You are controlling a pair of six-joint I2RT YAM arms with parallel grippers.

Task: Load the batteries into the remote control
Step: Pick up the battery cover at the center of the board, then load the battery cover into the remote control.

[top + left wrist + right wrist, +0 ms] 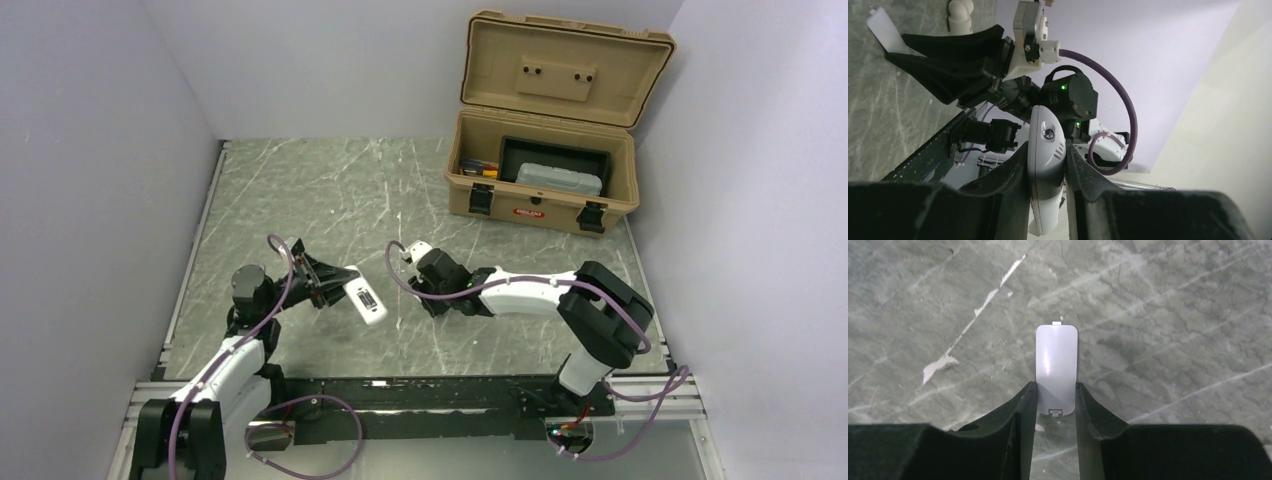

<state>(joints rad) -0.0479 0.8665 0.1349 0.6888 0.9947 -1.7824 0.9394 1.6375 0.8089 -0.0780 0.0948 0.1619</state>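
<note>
Bench (330, 200) of grey-green veined stone, walled in pale lilac on three sides.

Tan case (560, 207) at the upper right of the top view, on the bench, lid raised. A black tray (520, 152) inside holds a grey box (560, 180). Small coloured items in its left compartment are too small to name.

Left arm (235, 365) rises from the lower left. Right arm (530, 290) reaches leftward from the lower right toward the frame's middle.

Remote control (365, 301) sits left of centre in the top view, tilted, off the bench surface. Left jaws are clamped tight on its two long sides. In the left wrist view it stands end-on between them (1046, 145), rounded end with a small dark window uppermost.

Small white cover plate (1056, 365) is at the middle of the right wrist view. Right jaws are drawn in narrow, pressing both long edges at its near, notched end; its tabbed end points to the top of the frame. It rests on the bench.
</note>
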